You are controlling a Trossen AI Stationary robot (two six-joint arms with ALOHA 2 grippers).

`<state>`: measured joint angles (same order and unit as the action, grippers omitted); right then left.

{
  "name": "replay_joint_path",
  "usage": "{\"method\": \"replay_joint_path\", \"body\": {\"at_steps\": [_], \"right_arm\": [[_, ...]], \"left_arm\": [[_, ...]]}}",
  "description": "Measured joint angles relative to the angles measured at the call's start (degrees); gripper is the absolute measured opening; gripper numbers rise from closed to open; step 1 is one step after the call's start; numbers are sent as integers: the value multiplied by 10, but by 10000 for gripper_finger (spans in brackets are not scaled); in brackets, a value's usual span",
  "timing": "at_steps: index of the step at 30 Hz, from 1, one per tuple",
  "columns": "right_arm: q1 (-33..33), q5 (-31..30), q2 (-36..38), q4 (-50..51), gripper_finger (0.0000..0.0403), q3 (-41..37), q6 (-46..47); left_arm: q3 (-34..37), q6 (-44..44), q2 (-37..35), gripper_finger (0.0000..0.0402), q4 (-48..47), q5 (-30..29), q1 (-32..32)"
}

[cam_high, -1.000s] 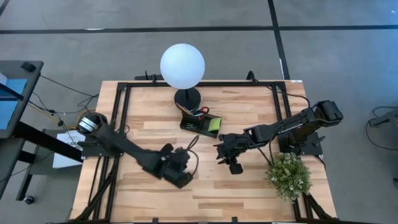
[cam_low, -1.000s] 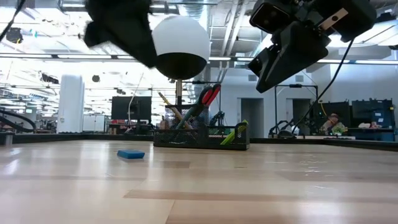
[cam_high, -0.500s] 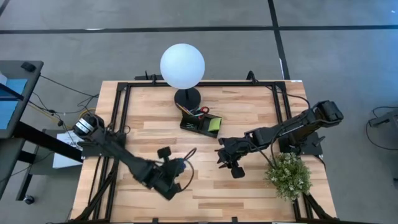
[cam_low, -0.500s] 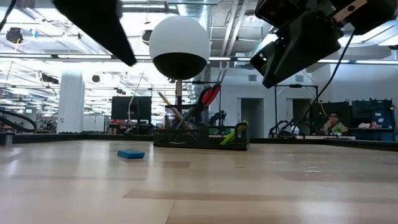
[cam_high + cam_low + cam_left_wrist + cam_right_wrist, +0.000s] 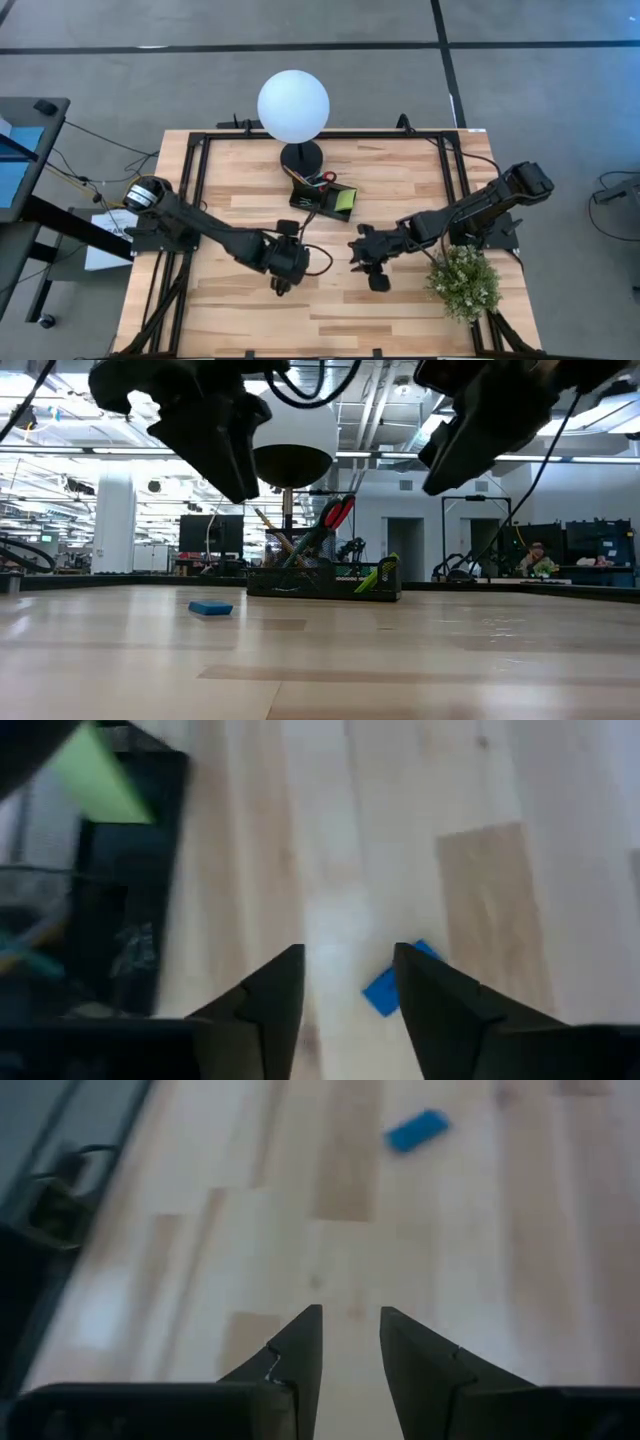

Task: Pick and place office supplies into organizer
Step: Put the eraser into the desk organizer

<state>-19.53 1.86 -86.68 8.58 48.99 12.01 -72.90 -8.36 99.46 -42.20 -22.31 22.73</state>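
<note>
left gripper (image 5: 348,982) narrowly parted, empty, above blue eraser (image 5: 398,980) | right gripper (image 5: 350,1342) narrow gap, empty, hovering mid-table | organizer (image 5: 322,198) near lamp base, mostly filled | step: eraser approach; next: descend, straddle it, close

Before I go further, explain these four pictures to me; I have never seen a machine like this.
Two dark robot arms work at a wooden table. One picture looks straight down, one looks level across the tabletop, and two come from cameras on the arms' wrists. On the table stand a white globe lamp, a potted plant and a black organizer holding red scissors, pens and a green sticky pad. A small blue eraser lies loose on the wood. The left hand hovers open near the eraser; the right hand hangs open above bare wood. Neither holds anything.
</note>
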Motion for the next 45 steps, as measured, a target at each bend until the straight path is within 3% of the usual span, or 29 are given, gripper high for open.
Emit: {"method": "replay_joint_path", "body": {"at_steps": [5, 15, 23, 32, 39, 45], "right_arm": [[0, -33, 0, 12, 97, -1, 13], [-11, -33, 0, 10, 97, -1, 16], [-40, -32, 0, 12, 97, -1, 15], [-63, -31, -1, 12, 97, -1, 16], [-67, -31, -1, 10, 97, 0, 16], [-66, -31, -1, -13, 97, 0, 16]], "left_arm": [[25, 36, 0, 164, -1, 93, -11], [79, 168, 0, 153, 112, 106, -21], [145, 204, 0, 150, 188, 225, -78], [218, 269, 0, 150, 276, 289, -106], [313, 307, -5, 150, 440, 319, -125], [417, 306, -1, 150, 647, 405, -160]]}}
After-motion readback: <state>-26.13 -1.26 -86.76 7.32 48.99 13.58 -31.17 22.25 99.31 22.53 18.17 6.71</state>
